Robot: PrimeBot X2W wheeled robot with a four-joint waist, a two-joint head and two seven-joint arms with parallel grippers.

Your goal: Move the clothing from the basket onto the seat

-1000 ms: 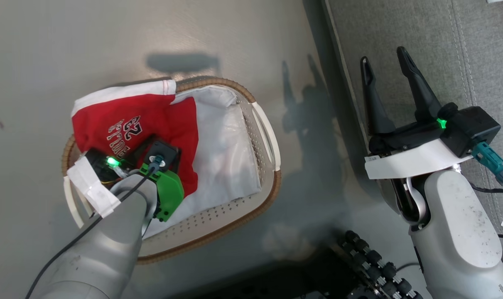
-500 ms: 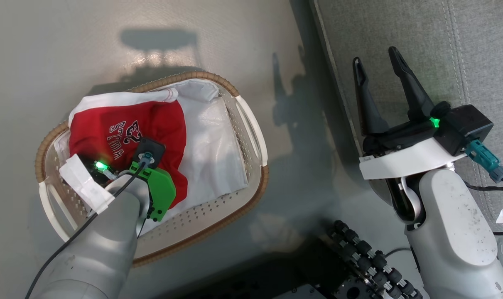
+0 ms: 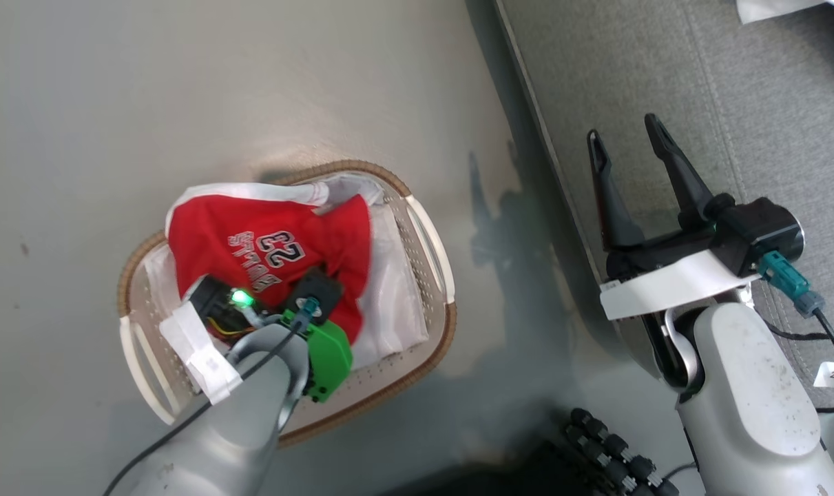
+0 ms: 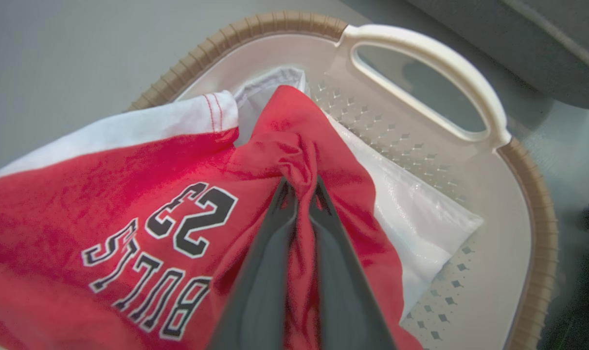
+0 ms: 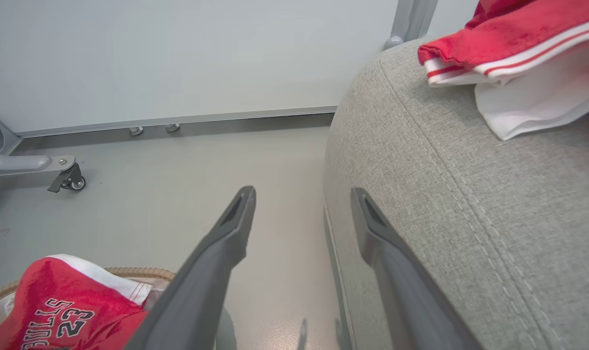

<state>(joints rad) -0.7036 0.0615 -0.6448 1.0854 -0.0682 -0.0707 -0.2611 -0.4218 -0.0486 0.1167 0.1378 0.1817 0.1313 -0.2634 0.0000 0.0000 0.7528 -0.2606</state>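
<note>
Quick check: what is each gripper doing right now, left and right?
Left gripper: closed, pinching a fold of the red BULLS 23 garment.
Right gripper: open, holding nothing.

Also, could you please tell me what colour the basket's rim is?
Brown and woven-looking, around the white basket; the left wrist view shows it best.

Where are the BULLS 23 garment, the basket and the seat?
BULLS 23 garment (image 4: pixel 80 184): left wrist view, red cloth left of the number.
basket (image 4: pixel 440 56): left wrist view, white handle.
seat (image 5: pixel 542 194): right wrist view, grey top fabric.
</note>
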